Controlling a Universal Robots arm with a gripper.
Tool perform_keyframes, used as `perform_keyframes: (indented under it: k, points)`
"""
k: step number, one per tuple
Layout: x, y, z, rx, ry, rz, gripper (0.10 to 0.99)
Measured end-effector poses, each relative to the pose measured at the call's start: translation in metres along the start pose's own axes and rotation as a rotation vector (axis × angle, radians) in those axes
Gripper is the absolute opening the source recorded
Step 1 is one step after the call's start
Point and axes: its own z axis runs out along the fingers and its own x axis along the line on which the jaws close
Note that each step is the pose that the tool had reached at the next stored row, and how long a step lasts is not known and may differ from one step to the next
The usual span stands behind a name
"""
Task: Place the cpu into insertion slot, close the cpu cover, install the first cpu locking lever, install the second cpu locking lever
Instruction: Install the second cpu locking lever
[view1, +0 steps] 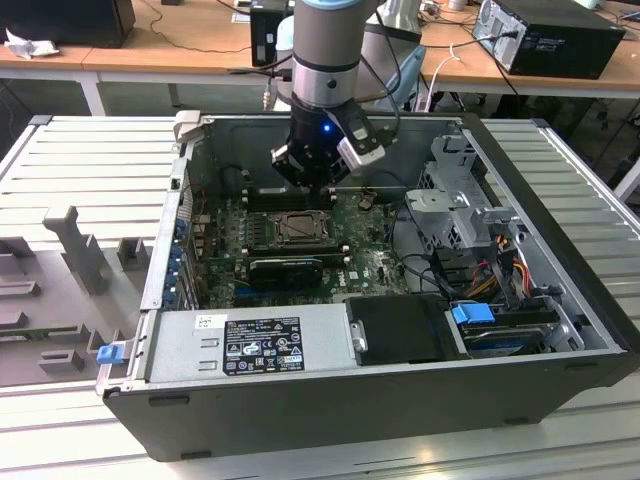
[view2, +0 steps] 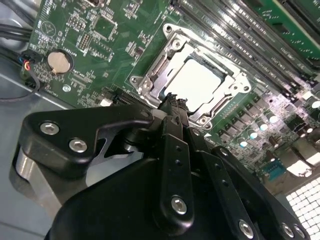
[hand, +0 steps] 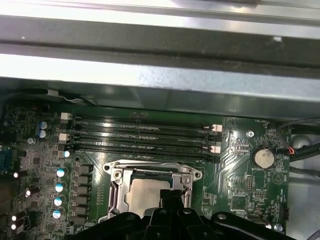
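Steel case: the open computer case (view1: 560, 330) lies on its side on the slatted tabletop (view1: 90, 170), so the board faces up to the arm.
Board: the green motherboard (view2: 95, 55) sits flat inside.
Tool (view2: 172, 107): poised just above the socket; fingers seem drawn together at the tips, gripping nothing I can make out.
Cover: the cpu cover (view2: 220, 102) lies down, framing the chip.
Chip: the cpu (view2: 200, 82) is seated in its slot, pale top showing.
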Motion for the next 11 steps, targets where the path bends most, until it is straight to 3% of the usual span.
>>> perform_keyframes:
  k: [7,11]
  points:
    - [0.0010,-0.0147,0.0003,0.000,0.0000,0.000,0.106]
    - [0.0014,-0.0198,0.0001,0.001,0.0000,0.000,0.106]
